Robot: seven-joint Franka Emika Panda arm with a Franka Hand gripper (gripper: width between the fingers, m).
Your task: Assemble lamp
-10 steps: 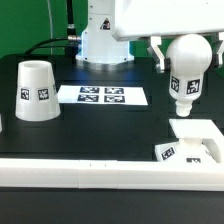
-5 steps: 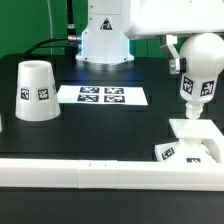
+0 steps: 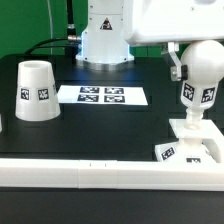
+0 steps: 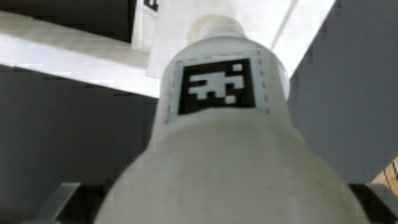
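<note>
The end effector [image 3: 203,60], clamped on the bulb [image 3: 198,92], has drifted toward three o'clock; its stem now meets the base [image 3: 212,132], seemingly ready for seating.

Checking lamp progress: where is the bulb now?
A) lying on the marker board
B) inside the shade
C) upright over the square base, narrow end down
C: the bulb stands upright with its narrow end down at the base, well apart from the shade and the marker board.
</note>
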